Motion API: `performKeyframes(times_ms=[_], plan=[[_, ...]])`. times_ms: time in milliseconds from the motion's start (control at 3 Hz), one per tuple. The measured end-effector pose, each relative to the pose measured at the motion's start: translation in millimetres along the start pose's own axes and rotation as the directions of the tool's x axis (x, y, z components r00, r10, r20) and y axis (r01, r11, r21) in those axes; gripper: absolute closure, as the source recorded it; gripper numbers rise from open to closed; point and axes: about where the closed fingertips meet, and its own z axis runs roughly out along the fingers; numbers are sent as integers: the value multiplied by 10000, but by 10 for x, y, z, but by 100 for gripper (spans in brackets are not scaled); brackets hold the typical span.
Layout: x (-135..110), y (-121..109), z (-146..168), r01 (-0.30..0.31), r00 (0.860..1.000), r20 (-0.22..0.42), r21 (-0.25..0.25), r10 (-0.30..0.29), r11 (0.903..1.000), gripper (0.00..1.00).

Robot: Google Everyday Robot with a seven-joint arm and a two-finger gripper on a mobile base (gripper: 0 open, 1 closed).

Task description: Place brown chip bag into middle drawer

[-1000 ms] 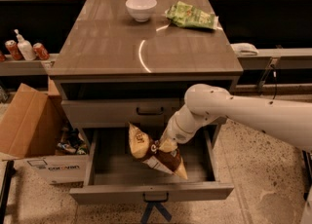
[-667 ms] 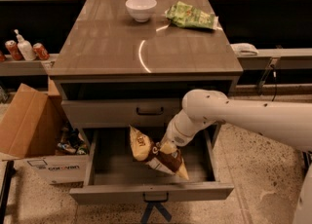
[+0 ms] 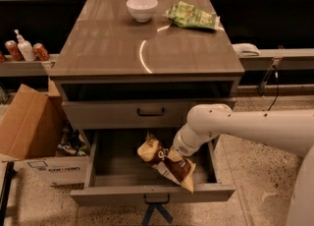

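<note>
Brown chip bag [image 3: 177,169] lower in middle drawer [image 3: 117,195], gripper [image 3: 172,153] letting go of it; bowl [image 3: 142,8], green bag [image 3: 193,16] on countertop [image 3: 108,48].

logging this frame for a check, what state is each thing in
brown chip bag: tilted inside the middle drawer, not lying flat
middle drawer: open
upper drawer: shut
gripper: down in the middle drawer, at the brown chip bag
bowl: upright on the cabinet top
green chip bag: lying flat on the cabinet top
cardboard box: flaps open
</note>
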Motion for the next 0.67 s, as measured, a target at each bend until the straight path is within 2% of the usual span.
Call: performKeyframes(times_ms=[333,667], plan=[[131,-79,65,-620,9977,280,79,617,9980,26],[271,-170,-7,-1023,9928,655,313,1001,9943,3]])
